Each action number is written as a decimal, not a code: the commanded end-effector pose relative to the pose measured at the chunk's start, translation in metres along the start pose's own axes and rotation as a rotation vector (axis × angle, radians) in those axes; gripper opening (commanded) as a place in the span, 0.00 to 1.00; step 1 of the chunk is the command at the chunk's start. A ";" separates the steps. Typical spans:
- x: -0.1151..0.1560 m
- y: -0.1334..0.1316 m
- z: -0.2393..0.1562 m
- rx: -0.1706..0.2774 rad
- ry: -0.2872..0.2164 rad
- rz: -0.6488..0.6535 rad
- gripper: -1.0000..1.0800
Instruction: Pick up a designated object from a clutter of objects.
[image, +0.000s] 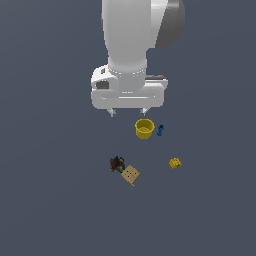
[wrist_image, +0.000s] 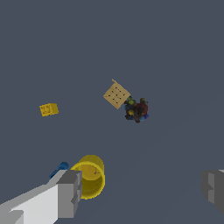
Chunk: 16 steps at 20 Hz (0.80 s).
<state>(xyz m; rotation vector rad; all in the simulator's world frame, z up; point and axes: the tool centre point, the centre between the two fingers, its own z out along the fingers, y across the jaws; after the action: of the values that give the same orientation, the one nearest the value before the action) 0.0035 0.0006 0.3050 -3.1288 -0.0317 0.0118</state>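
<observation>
A flat dark grey floor (image: 50, 200) carried five small items. The yellow cup (image: 144, 128) stood just beside the blue piece (image: 160, 130). The tan perforated board (image: 130, 175) lay against the dark multicoloured lump (image: 117, 164). The studded yellow block (image: 175, 163) lay apart, toward the exterior view's right.

Under me: a flat floor (image: 50, 210), plain dark slate-blue, matte, uniform in tone. It fills the exterior view and the wrist view from edge to edge.
</observation>
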 end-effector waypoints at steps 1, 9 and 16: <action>0.000 0.000 0.000 0.000 0.000 0.000 0.96; 0.005 -0.007 0.007 -0.001 0.001 0.047 0.96; 0.014 -0.020 0.021 -0.004 0.001 0.136 0.96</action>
<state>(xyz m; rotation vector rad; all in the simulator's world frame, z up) 0.0151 0.0181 0.2881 -3.1290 0.1474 0.0111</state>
